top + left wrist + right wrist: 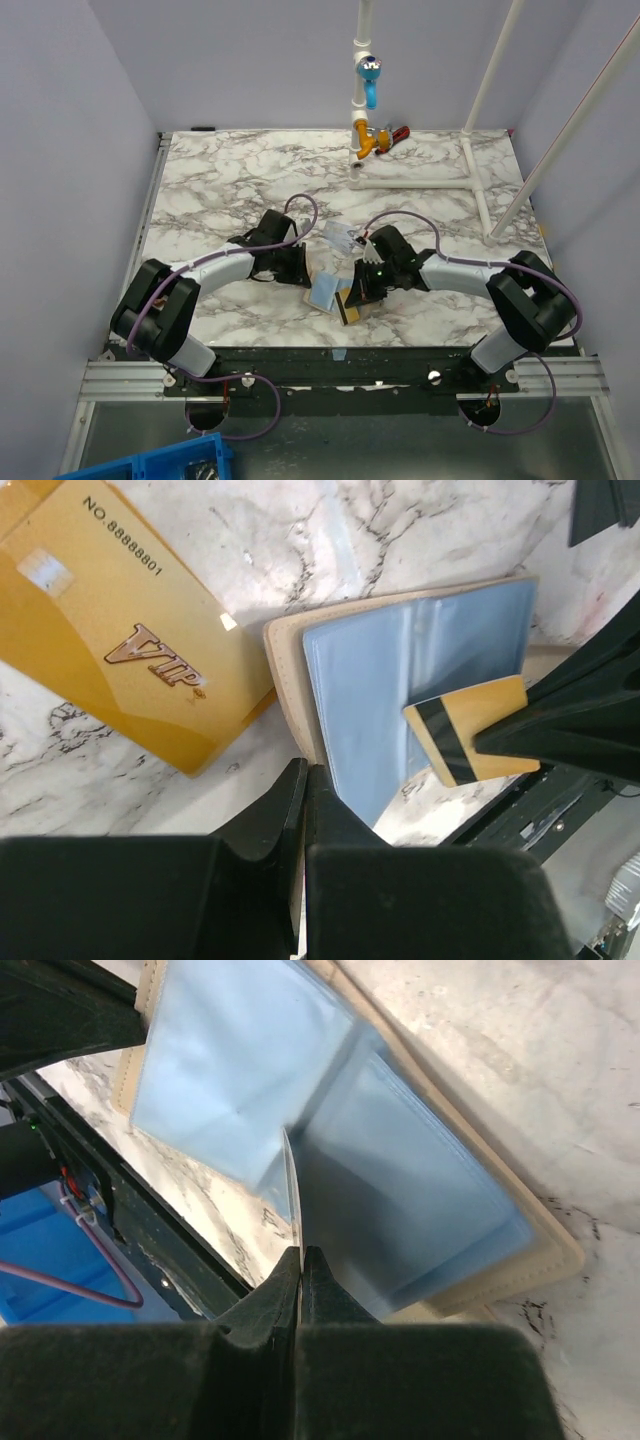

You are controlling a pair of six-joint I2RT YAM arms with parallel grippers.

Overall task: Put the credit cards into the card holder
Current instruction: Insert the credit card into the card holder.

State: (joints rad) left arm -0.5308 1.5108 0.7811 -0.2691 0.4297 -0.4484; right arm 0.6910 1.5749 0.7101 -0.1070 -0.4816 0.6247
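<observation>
The card holder (324, 293) lies open on the marble between my two grippers, its beige rim (285, 680) framing the light-blue inside (420, 1190). My left gripper (305, 772) is shut on its near edge. My right gripper (302, 1251) is shut on a gold credit card with a dark stripe (468, 732). That card is seen edge-on (291, 1185) over the blue pockets. A second gold card printed VIP (110, 630) lies flat beside the holder. The VIP card (340, 238) rests on the table behind both grippers (303, 275) (362, 290).
A white pipe frame (415, 183) with blue and orange fittings (368, 140) stands at the back of the table. The table's front edge (340, 350) runs just below the holder. A blue bin (150, 462) sits below the table at the lower left.
</observation>
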